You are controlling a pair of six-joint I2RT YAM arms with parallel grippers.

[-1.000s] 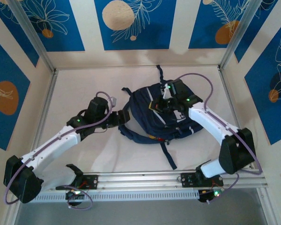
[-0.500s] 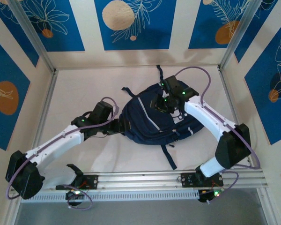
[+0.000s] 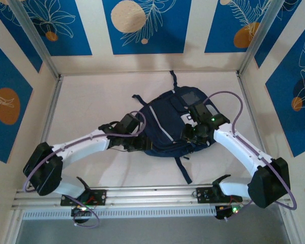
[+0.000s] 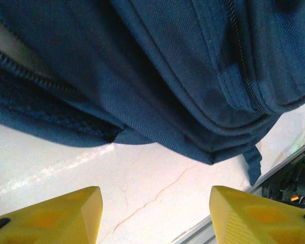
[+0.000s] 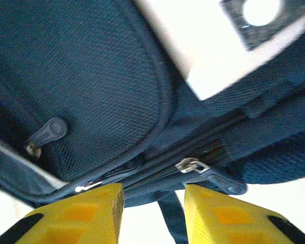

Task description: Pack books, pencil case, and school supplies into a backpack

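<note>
Top external view: the backpack (image 3: 168,119) lies front-up in the middle of the table (image 3: 91,101), likely laid flat for zipping. The left gripper (image 3: 137,141) sits at its left edge, fingers apart and empty, seemingly there to steady it. The right gripper (image 3: 192,133), released, points at a zip pull (image 5: 191,165). A second ago the bag was bunched up and the right gripper was clenched near its middle.

We find no readable text; the backpack (image 3: 173,114) wears a white patch (image 5: 208,61), toward one o'clock, its dark mark blurred.
</note>
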